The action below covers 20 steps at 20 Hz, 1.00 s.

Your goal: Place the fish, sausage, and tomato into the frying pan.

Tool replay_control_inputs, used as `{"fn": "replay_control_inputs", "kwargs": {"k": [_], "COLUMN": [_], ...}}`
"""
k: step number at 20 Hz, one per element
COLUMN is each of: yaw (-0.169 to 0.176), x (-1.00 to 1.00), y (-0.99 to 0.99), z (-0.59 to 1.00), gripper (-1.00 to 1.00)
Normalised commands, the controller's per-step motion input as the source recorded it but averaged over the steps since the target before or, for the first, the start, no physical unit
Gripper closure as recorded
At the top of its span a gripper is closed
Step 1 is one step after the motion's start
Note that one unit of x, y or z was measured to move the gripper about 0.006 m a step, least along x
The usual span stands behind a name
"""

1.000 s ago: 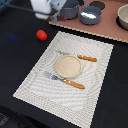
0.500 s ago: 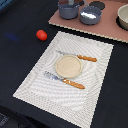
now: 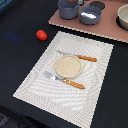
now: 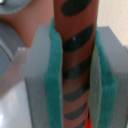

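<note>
In the wrist view my gripper (image 4: 75, 75) is shut on the sausage (image 4: 75, 30), a reddish-brown stick with dark stripes held upright between the green pads (image 4: 55, 80). The gripper is out of the exterior view. The tomato (image 3: 41, 35) lies on the dark table to the exterior view's left of the placemat. The blue-grey frying pan (image 3: 90, 14) sits on the pinkish board at the back. I cannot make out the fish; something pale shows inside the pan, too small to tell.
A taller grey pot (image 3: 67, 8) stands beside the pan. A tan plate (image 3: 67, 66) sits on the striped placemat (image 3: 30, 85) between an orange-handled knife (image 3: 80, 57) and fork (image 3: 67, 81). A pale bowl (image 3: 123, 16) is at the back right.
The arm, seen at the exterior view's top left one second ago, has left that view. The tomato, pan and plate have not moved.
</note>
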Motion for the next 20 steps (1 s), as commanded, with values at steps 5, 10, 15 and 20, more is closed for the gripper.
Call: {"fn": "replay_control_inputs", "kwargs": {"k": [5,10,15,20], "yaw": [0.0,0.0,0.0,0.0], "x": [0.67,0.66,0.45,0.17], "y": [0.79,0.78,0.67,0.4], "z": [0.0,0.0,-0.13,-0.2], "gripper": [1.0,1.0,1.0,-1.0]}}
